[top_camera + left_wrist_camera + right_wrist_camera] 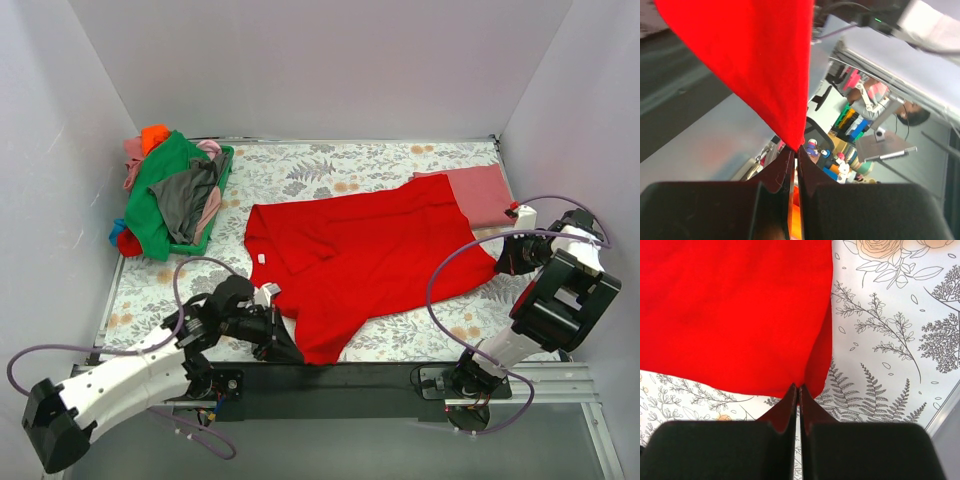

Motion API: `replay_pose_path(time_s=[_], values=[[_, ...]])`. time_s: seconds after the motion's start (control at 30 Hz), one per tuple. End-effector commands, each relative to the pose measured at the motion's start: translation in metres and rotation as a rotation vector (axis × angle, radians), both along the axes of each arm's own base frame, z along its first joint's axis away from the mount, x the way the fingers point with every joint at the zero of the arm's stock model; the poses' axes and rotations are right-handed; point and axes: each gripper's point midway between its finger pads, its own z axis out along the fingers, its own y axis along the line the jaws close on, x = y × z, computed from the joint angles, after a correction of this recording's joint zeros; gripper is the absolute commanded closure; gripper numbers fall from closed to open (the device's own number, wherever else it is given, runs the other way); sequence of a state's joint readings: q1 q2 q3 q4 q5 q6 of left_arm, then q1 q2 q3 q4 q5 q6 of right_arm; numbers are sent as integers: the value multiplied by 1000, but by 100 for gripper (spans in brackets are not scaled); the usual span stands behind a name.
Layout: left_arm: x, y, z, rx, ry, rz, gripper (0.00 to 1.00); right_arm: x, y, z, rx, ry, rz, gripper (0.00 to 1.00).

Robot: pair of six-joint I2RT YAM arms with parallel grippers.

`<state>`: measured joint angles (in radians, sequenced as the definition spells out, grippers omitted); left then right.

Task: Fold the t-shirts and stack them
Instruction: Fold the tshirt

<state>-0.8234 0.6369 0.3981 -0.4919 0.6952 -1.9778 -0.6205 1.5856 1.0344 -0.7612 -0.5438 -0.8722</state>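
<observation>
A large bright red t-shirt [365, 260] lies spread across the middle of the floral table cloth [330, 170]. My left gripper [290, 350] is shut on its near bottom corner at the table's front edge; in the left wrist view the red cloth [755, 55] hangs from the closed tips [796, 150]. My right gripper [497, 262] is shut on the shirt's right corner; the right wrist view shows the red cloth [735, 310] pinched at the tips [799, 387]. A dull rose-red t-shirt [480, 195] lies folded at the far right, partly under the red one.
A green tray [222, 190] at the far left holds a heap of shirts: green [155, 195], grey [185, 200], pink [132, 155] and orange [153, 135]. Grey walls close in the table on three sides. A black bar runs along the front edge [370, 380].
</observation>
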Motion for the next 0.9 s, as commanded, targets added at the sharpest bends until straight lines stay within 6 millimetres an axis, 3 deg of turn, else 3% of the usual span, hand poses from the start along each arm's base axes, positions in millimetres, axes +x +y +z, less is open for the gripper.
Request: replay_pose_path(time_s=[0.0,0.13,0.3,0.6,0.87], values=[[2,-12,3,50,239,57,100,11,2,12,30,-44,9,99],[4,-27,-10,97,375,70,100,12,3,12,39,-45,10,99],[2,-54,6,80,390,11,100,16,2,14,41,-57,15,99],[-8,-37,-12,214,337,-37,100,17,8,14,51,-61,33,99],[-1,-41,-6,147,285,-39,100,23,14,26,61,-109,60,99]])
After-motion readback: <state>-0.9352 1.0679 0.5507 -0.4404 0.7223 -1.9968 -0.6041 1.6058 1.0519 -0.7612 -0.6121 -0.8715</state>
